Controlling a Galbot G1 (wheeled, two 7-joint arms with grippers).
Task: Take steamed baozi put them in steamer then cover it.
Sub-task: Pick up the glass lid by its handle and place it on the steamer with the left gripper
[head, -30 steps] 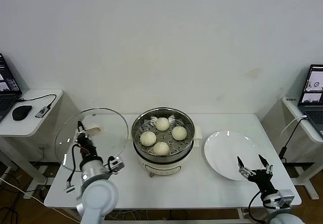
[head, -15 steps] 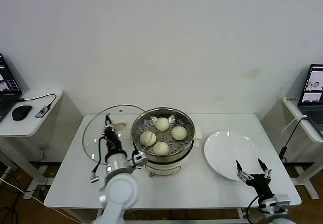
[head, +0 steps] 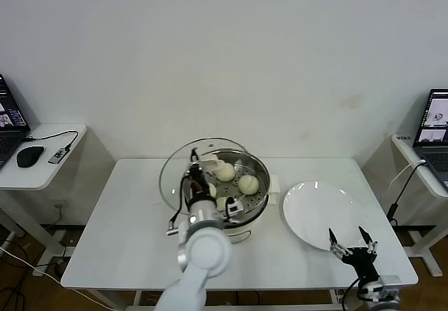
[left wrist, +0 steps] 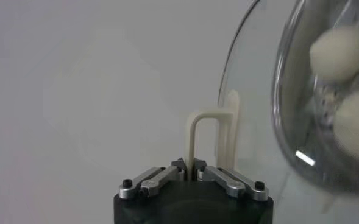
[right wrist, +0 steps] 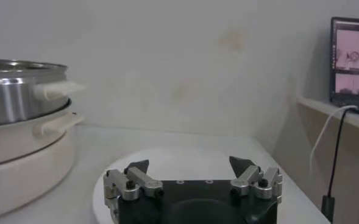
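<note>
Four steamed baozi (head: 248,183) sit on the perforated tray of the steamer (head: 227,188) at the middle of the tabletop (head: 133,206), so only covering is left, I'd judge. The left gripper (head: 197,169) has its jaws pinched shut on the cream handle of the cover (head: 183,165), carrying the glass disc tilted above the pot's nine o'clock rim, presumably so it can settle flat over the opening. The handle stands straight up between the jaws. The right gripper (head: 352,244) waits with jaws wide and empty, at the five o'clock edge of the white plate (head: 318,209).
</note>
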